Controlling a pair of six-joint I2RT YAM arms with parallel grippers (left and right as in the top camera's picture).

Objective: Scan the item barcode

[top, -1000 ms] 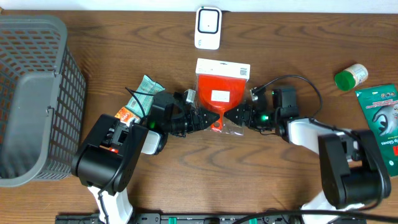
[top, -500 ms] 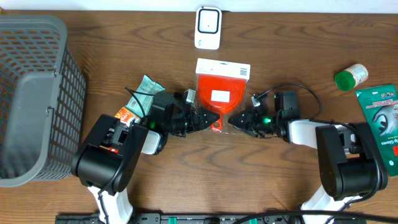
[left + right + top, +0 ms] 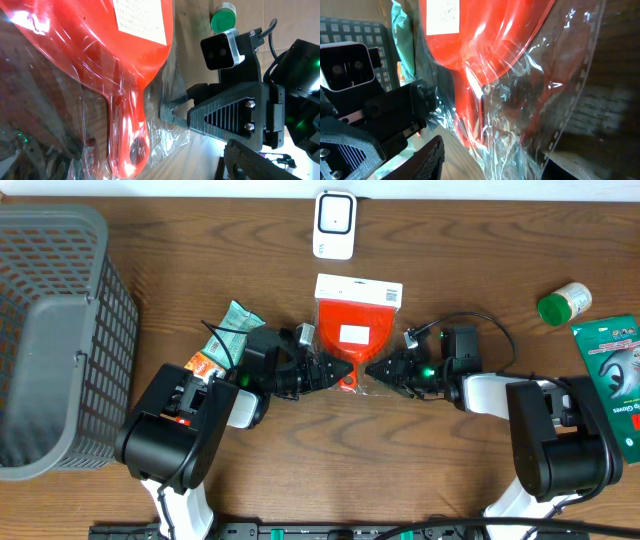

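The red item (image 3: 352, 330), a moulded plastic piece sealed in a clear wrap (image 3: 555, 75), lay flat at the middle of the worktop (image 3: 400, 465). Its header card (image 3: 358, 288) pointed toward the far edge and its handle (image 3: 127, 130) toward the near edge. The scanner (image 3: 334, 225) stood at the middle of the far edge, apart from the item. The left gripper (image 3: 340, 372) was at the handle end from the left with its jaws wide; no grip on the wrap could be confirmed. The right gripper (image 3: 373, 369) met the loose wrap from the right, and its jaws had not yet closed on the film. The step in hand was judged to be acquisition of the item; the scan had not yet been made. The next move called for a secure pinch on the wrap or handle, a lift clear of the worktop, and presentation of the header card's barcode to the scanner.
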